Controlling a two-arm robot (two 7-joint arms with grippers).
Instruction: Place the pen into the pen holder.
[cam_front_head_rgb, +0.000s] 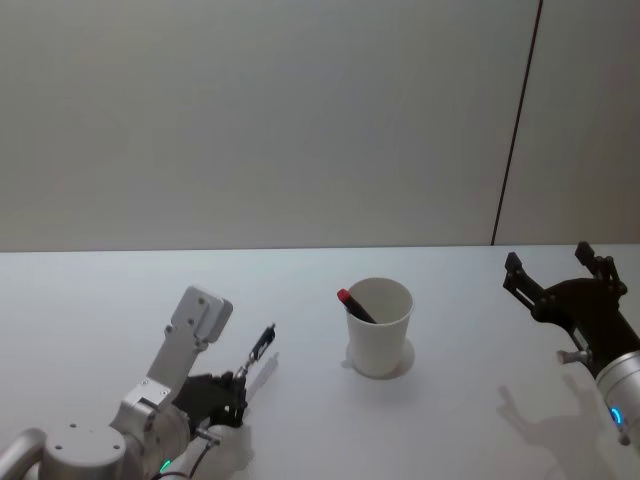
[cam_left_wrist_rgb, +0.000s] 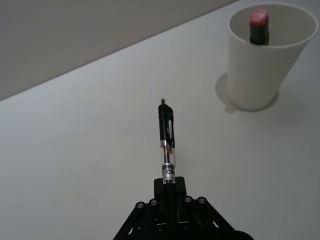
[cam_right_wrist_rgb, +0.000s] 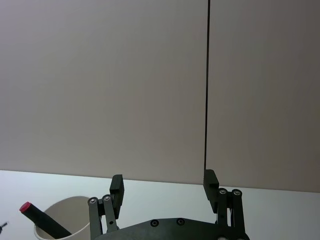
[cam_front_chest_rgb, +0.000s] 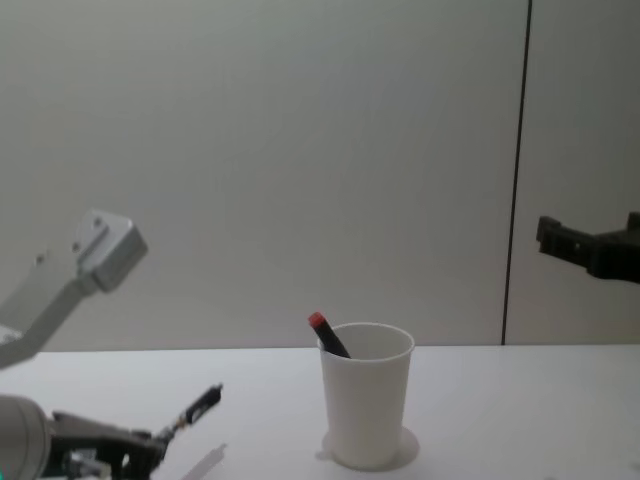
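A black pen (cam_front_head_rgb: 262, 345) with a clear barrel sticks out forward and upward from my left gripper (cam_front_head_rgb: 238, 380), which is shut on its lower end above the table at the near left. In the left wrist view the pen (cam_left_wrist_rgb: 167, 142) points away from the gripper (cam_left_wrist_rgb: 169, 189) toward the table, to the left of the pen holder (cam_left_wrist_rgb: 257, 75). The pen holder (cam_front_head_rgb: 380, 340) is a white paper cup standing upright mid-table, with a red-capped dark pen (cam_front_head_rgb: 354, 304) leaning inside. My right gripper (cam_front_head_rgb: 548, 268) hovers open and empty at the right, well above the table.
The white table (cam_front_head_rgb: 100, 300) stretches wide between the left gripper and the cup. A plain grey wall with a dark vertical seam (cam_front_head_rgb: 515, 130) stands behind. From the chest view the cup (cam_front_chest_rgb: 366, 400) stands to the right of the held pen (cam_front_chest_rgb: 200, 405).
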